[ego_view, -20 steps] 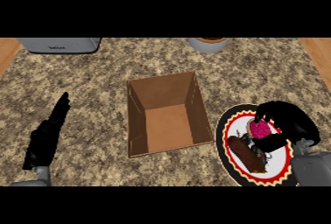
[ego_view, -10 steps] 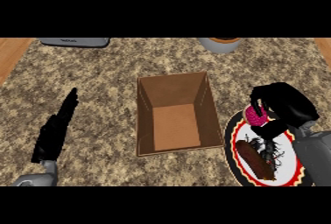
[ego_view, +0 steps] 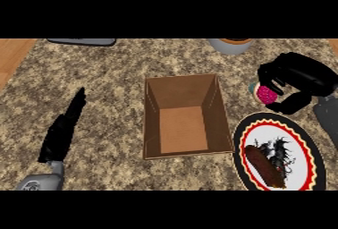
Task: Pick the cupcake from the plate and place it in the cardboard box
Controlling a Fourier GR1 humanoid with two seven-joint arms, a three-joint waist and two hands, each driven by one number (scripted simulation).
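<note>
My right hand (ego_view: pixel 300 80) is up above the counter at the right, its fingers curled round the pink-topped cupcake (ego_view: pixel 265 93), which shows only partly between them. It hangs past the plate's far edge, to the right of the cardboard box (ego_view: pixel 181 116). The box is open at the top and shows nothing inside. The round plate (ego_view: pixel 264 134), white with a red and black rim, lies at the lower right with a brown bar-shaped food item (ego_view: pixel 265 166) on it. My left hand (ego_view: pixel 63 132) rests at the left, fingers straight, away from the box.
A grey appliance (ego_view: pixel 82 41) sits at the counter's far left edge and a grey cup or pot (ego_view: pixel 231 44) at the far edge above the box. Wood floor shows beyond the counter's left and right corners.
My right hand has lifted the cupcake off the plate and carried it up and away from it. The view has shifted, so the box and plate sit slightly further right in the picture. The left hand stays still.
</note>
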